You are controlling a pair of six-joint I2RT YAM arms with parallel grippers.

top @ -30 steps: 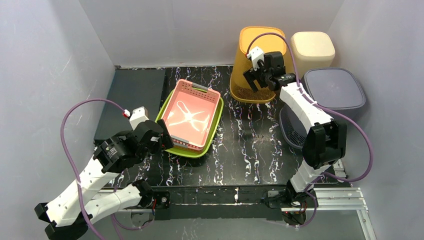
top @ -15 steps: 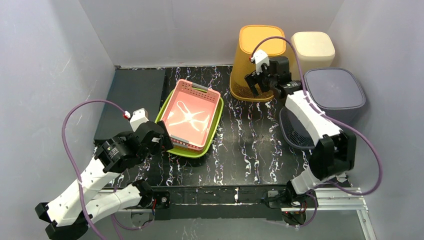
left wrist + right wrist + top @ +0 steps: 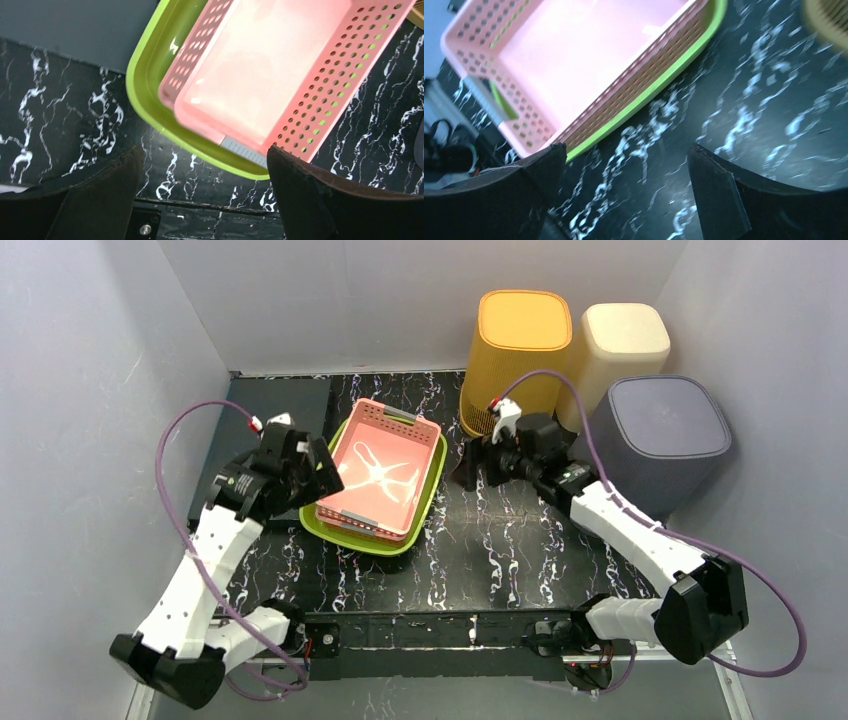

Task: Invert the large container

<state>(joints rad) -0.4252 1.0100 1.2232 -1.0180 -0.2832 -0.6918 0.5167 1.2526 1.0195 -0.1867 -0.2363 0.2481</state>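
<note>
A green tray [image 3: 372, 540] lies left of the table's middle with a pink perforated basket [image 3: 380, 465] nested in it, both open side up. My left gripper [image 3: 325, 475] is open and empty at the tray's left rim. In the left wrist view [image 3: 205, 155] the tray [image 3: 150, 100] and the basket [image 3: 270, 75] lie just beyond the fingers. My right gripper [image 3: 470, 465] is open and empty, well above the table to the right of the tray. In the right wrist view [image 3: 624, 150] it faces the tray [image 3: 664, 80] and the basket [image 3: 574, 60].
Three bins stand bottom up at the back right: orange [image 3: 520, 340], cream [image 3: 622, 340] and grey [image 3: 660, 430]. A dark grey board [image 3: 265, 430] lies at the back left. White walls close in the table on three sides.
My right arm left the orange bin and moved toward the table's middle, facing the tray. My left arm moved back along the tray's left side.
</note>
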